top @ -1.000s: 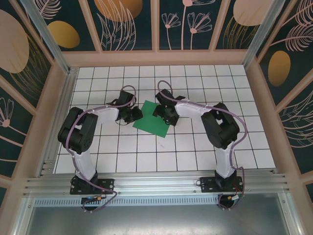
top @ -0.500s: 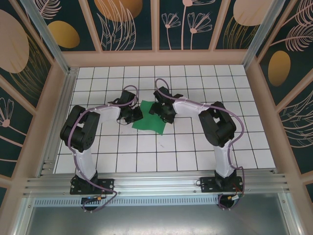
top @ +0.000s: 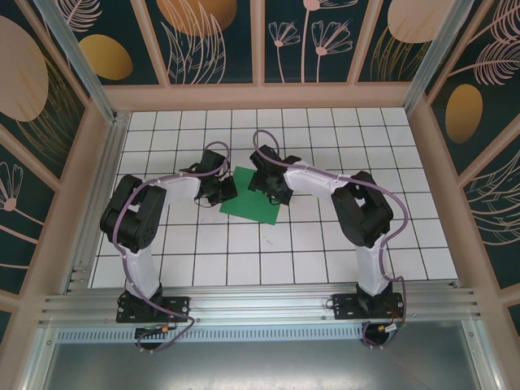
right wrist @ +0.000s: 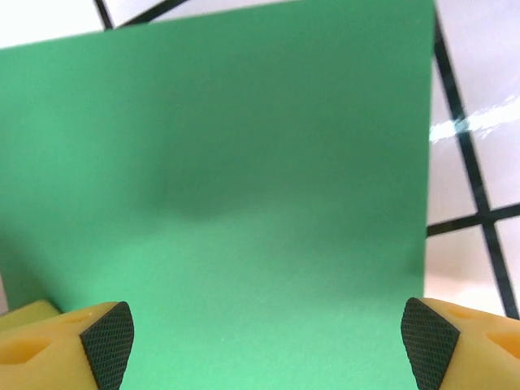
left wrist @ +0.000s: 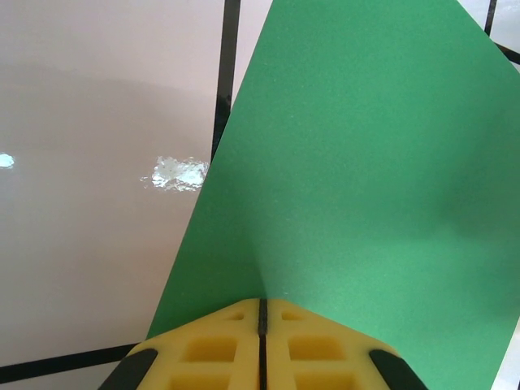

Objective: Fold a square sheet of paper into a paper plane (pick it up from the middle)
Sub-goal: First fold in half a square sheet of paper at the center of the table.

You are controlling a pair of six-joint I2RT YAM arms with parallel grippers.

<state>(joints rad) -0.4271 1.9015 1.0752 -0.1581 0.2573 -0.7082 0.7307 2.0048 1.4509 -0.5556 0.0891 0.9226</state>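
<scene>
The left hand [left wrist: 262, 309] is pinched tight on the left edge of the green sheet of paper [top: 253, 205]. The right hand [right wrist: 264, 348] is spread wide just over the sheet's far side, gripping nothing. Both arms bend inward, wrists low. The sheet lies mid-bench [top: 325, 244].

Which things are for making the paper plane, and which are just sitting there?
For the job: green paper, left fingers pinching it, right fingers open above it.
Just there: tiled table, flowery walls, metal rail.
</scene>
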